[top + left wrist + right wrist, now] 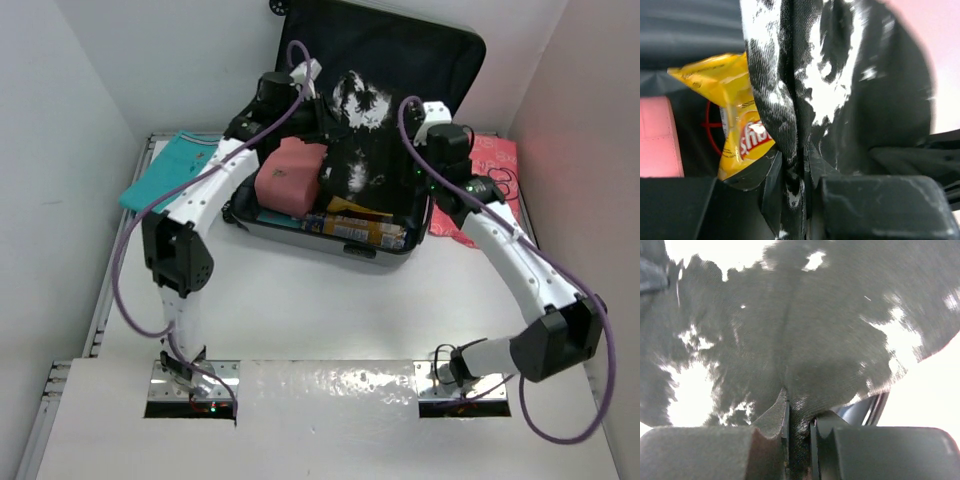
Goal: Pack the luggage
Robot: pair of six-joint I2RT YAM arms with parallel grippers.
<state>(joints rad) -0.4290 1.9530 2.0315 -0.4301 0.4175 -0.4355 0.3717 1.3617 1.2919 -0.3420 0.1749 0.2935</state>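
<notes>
Black-n-white cloth (pixel 352 130) hangs over the open luggage (pixel 425 50), w/ L gripper (pixel 796 172) & R gripper (pixel 799 415) both pinched tight on it. Pink pouch (pixel 290 175) + yellow chip bag (pixel 732 100) sit inside.

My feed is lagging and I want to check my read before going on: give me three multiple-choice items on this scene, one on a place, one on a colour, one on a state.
1. Where is the pink pouch?
A) inside the luggage, left part
B) outside it, at the right
C) on top of an arm

2. What colour is the cloth lying left of the luggage?
A) yellow
B) teal
C) white

3. How do the grippers stand?
A) both open
B) only one shut
C) both shut on the black-and-white garment

Answers: 1 A, the top view shows it within the shell. 2 B, it is plainly teal there. 3 C, the wrist views show fabric pinched in the left gripper and the right gripper.
</notes>
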